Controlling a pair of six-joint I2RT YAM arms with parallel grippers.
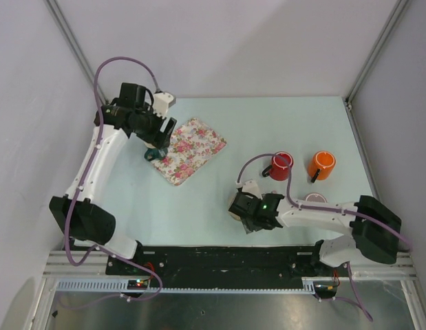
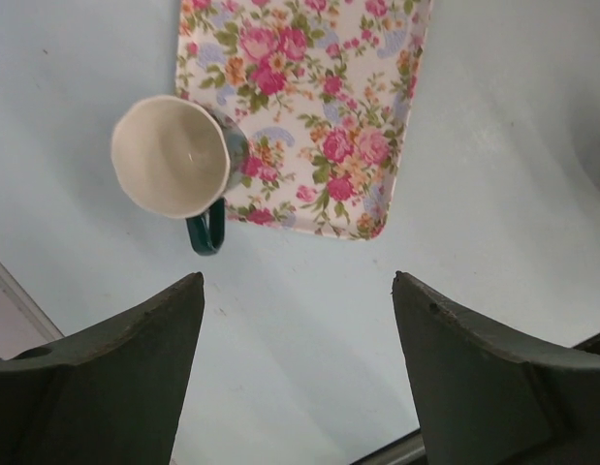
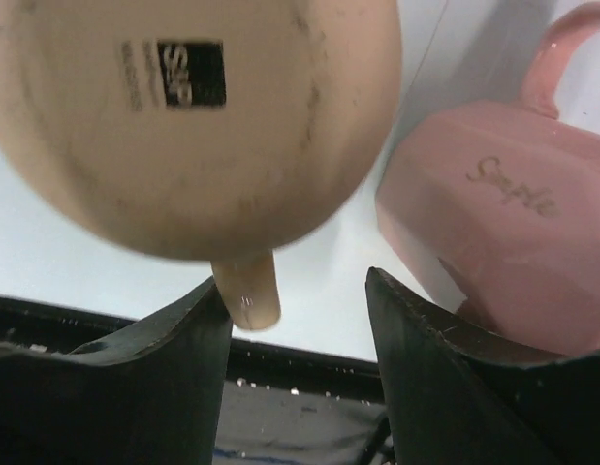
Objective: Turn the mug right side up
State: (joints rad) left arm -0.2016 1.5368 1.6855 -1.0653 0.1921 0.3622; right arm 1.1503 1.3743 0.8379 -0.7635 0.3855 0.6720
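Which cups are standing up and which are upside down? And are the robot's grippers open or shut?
Beige mug: upside down, bottom showing.
Green mug: right side up, empty.
Red mug: right side up.
Orange mug: right side up.
Pink mug: can't tell which way up.
Left gripper: open, holding nothing.
Right gripper: open, by the beige mug's handle, not gripping.
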